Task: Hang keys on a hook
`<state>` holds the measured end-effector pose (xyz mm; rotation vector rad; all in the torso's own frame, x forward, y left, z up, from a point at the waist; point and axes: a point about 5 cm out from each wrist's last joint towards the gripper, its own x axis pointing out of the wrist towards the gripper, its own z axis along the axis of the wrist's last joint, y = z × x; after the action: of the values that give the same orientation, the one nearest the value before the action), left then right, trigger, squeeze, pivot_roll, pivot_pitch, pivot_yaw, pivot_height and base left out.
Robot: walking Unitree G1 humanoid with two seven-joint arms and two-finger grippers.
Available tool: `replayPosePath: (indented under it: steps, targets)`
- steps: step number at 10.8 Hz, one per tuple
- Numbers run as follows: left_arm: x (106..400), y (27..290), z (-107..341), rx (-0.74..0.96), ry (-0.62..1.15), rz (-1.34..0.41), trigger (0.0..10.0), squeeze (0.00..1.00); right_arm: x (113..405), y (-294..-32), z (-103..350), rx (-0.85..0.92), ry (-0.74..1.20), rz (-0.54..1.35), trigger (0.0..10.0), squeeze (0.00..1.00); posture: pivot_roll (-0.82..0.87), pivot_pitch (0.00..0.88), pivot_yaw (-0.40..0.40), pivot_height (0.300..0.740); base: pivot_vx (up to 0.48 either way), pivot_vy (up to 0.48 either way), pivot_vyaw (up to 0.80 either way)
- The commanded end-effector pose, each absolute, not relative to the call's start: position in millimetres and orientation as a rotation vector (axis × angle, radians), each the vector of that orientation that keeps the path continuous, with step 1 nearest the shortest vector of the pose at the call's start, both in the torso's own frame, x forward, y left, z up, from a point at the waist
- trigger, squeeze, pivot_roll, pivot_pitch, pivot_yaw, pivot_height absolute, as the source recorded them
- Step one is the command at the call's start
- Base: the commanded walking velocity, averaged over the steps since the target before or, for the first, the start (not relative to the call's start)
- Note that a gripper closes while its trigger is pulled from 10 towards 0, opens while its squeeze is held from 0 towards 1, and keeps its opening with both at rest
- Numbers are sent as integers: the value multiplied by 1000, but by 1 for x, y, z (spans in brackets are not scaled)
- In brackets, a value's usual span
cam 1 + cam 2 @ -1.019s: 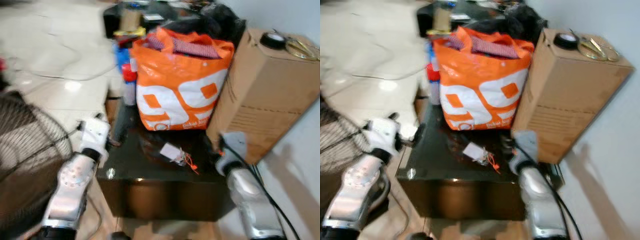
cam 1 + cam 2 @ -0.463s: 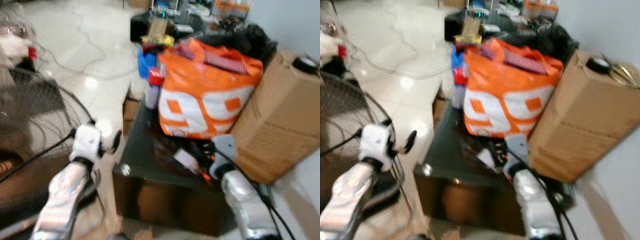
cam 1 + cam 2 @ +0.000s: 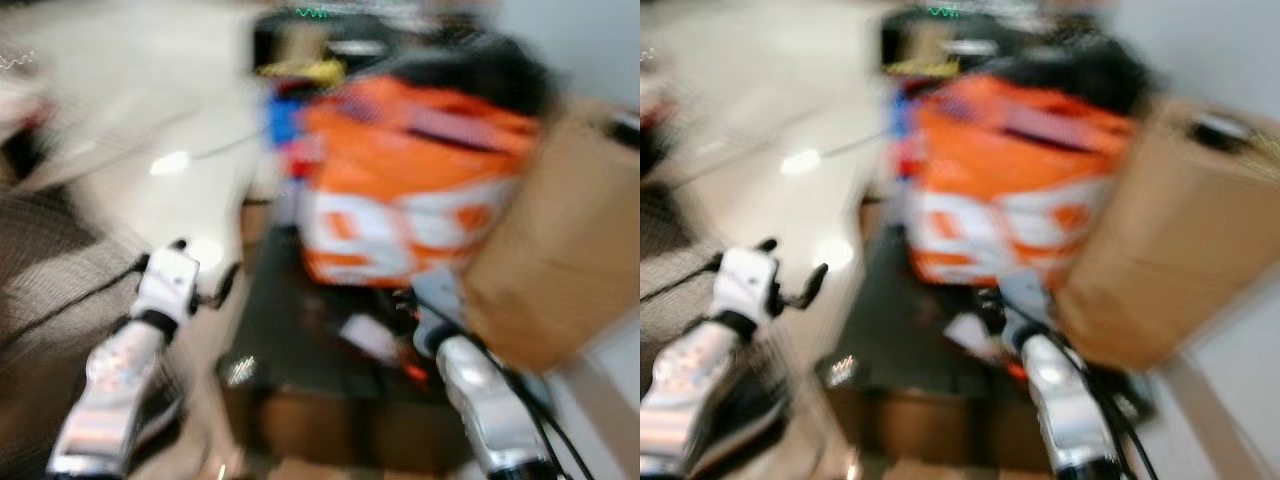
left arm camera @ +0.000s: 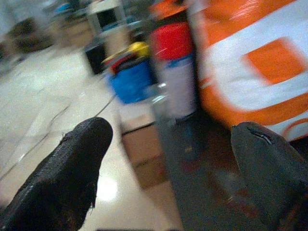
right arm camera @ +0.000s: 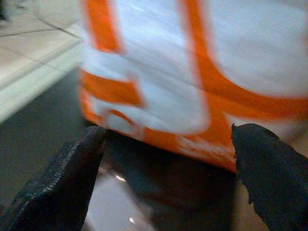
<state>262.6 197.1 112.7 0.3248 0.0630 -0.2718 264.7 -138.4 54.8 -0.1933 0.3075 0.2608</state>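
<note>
Motion blur is spread over both head views, so fine detail is lost. A dark low table (image 3: 290,330) is seen at the centre of the frame, with a large orange and white bag (image 3: 410,190) standing on its far part and a brown cardboard box (image 3: 545,250) pressed against the bag at the right of the frame. On the table top, just in front of the bag, a small pale tag with a red-orange bit beside it is made out; these are taken to be the keys (image 3: 375,340), though their shape cannot be told through the blur. No more can be read of them.

The right gripper (image 3: 408,305) is held over the table at the lower centre right of the frame, just beside the keys and close to the foot of the bag. In the right wrist view its fingers (image 5: 67,178) are shown wide apart, with nothing between them, and the bag's orange and white side is seen beyond, above the glossy table top.

The left gripper (image 3: 215,285) is held at the lower left of the frame, off the left edge of the table and above the pale tiled floor (image 3: 150,130). In the left wrist view its fingers (image 4: 72,168) are likewise spread wide, and a red-capped can (image 4: 175,72) and a blue container (image 4: 132,79) are seen beside the bag.
</note>
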Motion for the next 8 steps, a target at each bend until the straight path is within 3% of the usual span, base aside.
replayPosePath:
  steps: [1, 2, 3, 4, 8]
  targets:
    - [259, 186, 108, 331, 72, -341, 10000, 275, 261, -147, 44, -213, 365, 248, 10000, 0, 82, 12, -89, 740, 0, 0, 0]
    - [259, 187, 105, 356, 91, -396, 10000, 278, 264, -135, 31, -212, 413, 317, 10000, 0, 79, 15, -90, 740, 0, 0, 0]
    - [258, 188, 104, 368, 102, -425, 10000, 278, 264, -127, 24, -173, 441, 354, 10000, 812, 86, 30, -99, 740, 0, 0, 0]
    - [257, 191, 101, 387, 121, -464, 10000, 282, 266, -117, 16, -125, 475, 365, 10000, 1000, 89, 35, -102, 740, 0, 0, 0]
    - [242, 192, 84, 461, 246, -667, 10000, 286, 276, -96, -6, -53, 575, 317, 10000, 1000, 109, 139, -114, 740, 0, 0, 0]
